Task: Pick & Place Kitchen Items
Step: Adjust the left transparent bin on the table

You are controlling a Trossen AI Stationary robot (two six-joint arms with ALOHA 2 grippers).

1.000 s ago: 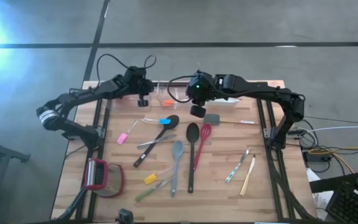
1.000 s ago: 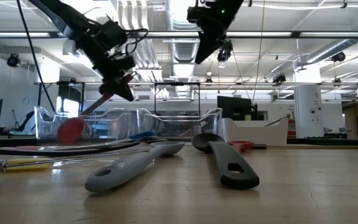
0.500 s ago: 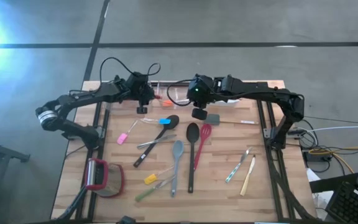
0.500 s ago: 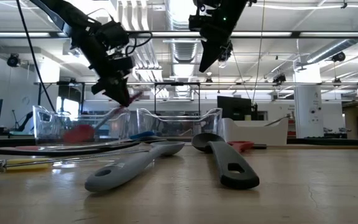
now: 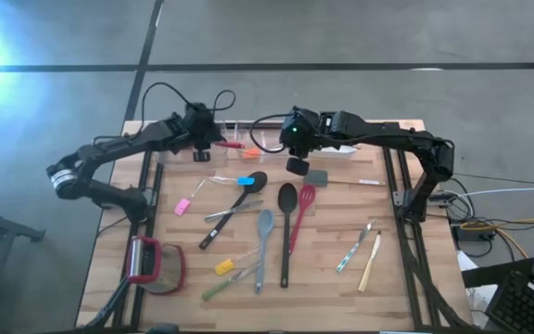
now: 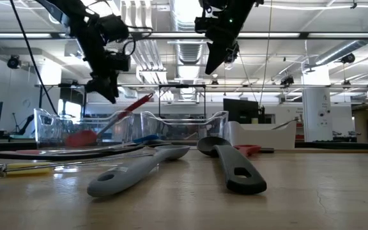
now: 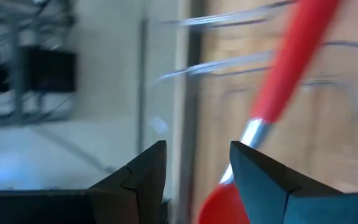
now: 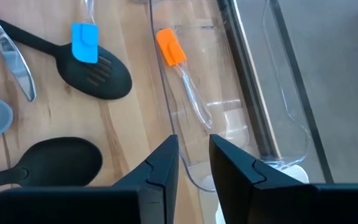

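High view showed you that the left pincer point(image 5: 199, 141) had drawn back toward the table's point(image 5: 406, 278) left edge since half a second earlier, when it sat closer to the clear tub point(image 5: 245, 139). A second ago it carried the red spoon point(image 6: 110, 121) above the tub; now that spoon leaned inside it, bowl down and handle resting up over the rim. In the left wrist view, the fingers point(image 7: 138, 177) stood a small way apart with nothing between them, the red spoon just beyond their tips.

Moving right, an orange spatula point(image 8: 169, 48) lay in the next clear tub. The right pincer point(image 5: 296, 164) hung about where it was, above the table near the grey spatula point(image 5: 317, 176). Its fingers point(image 8: 160, 168) were parted only narrowly and held nothing.

The black spoons point(image 5: 286, 232), the red slotted spoon and the cutlery point(image 5: 362, 252) lay spread on the table nearer you.
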